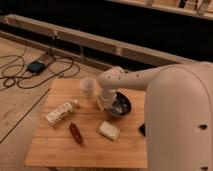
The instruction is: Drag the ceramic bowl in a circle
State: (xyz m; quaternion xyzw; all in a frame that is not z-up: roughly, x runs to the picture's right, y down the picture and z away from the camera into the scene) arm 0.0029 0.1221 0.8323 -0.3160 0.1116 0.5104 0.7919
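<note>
Wooden desk [55, 147] bears the ceramic bowl [123, 103], claw [105, 101] at its left rim, hold impossible to tell; seemingly mid-drag, next needing a steady curved sweep.

No words or numbers can be read anywhere. The pincer [106, 101] is at the left edge of the ceramic bowl [123, 105].

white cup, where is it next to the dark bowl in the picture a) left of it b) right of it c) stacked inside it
a: the white cup stands upright on the wooden table, picture-left of the ceramic bowl, with the gripper at the bowl's left rim.
</note>
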